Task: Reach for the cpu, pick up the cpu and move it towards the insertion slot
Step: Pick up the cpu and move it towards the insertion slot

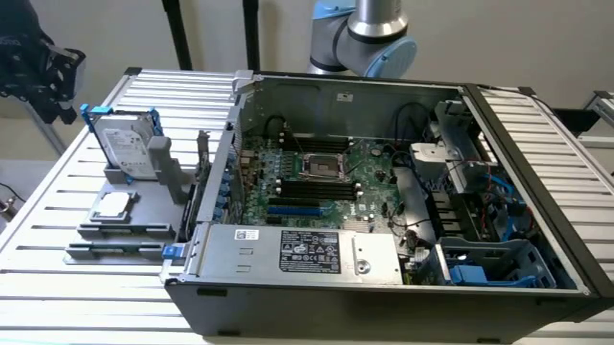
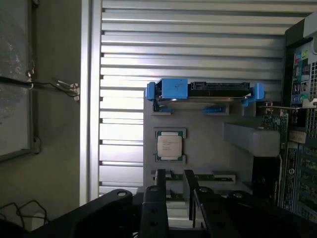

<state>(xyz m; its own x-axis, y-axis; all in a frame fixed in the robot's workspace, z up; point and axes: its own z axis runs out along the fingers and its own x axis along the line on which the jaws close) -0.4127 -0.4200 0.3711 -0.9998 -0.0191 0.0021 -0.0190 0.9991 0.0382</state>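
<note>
my black two-fingered claw [image 2: 174,181], spread and empty, hovers clear of the small square silver metal-topped cpu [image 2: 170,146]; a skewed descent could dislodge it.

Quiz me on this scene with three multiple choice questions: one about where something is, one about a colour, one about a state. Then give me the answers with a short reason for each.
1. Where does the cpu lie?
A. on the floor
B. in a cardboard box
C. on the grey holder on the slatted table

2. What colour is the frame around the hard drive?
A. blue
B. red
C. yellow

3. How does the gripper stand?
A. shut on the cpu
B. open, holding nothing
C. shut on the hard drive

Answers:
1 C: the cpu rests flat on the holder, near the hard drive.
2 A: blue plastic shows at the drive's edges.
3 B: in the wrist view its fingers are apart with nothing between them.
</note>
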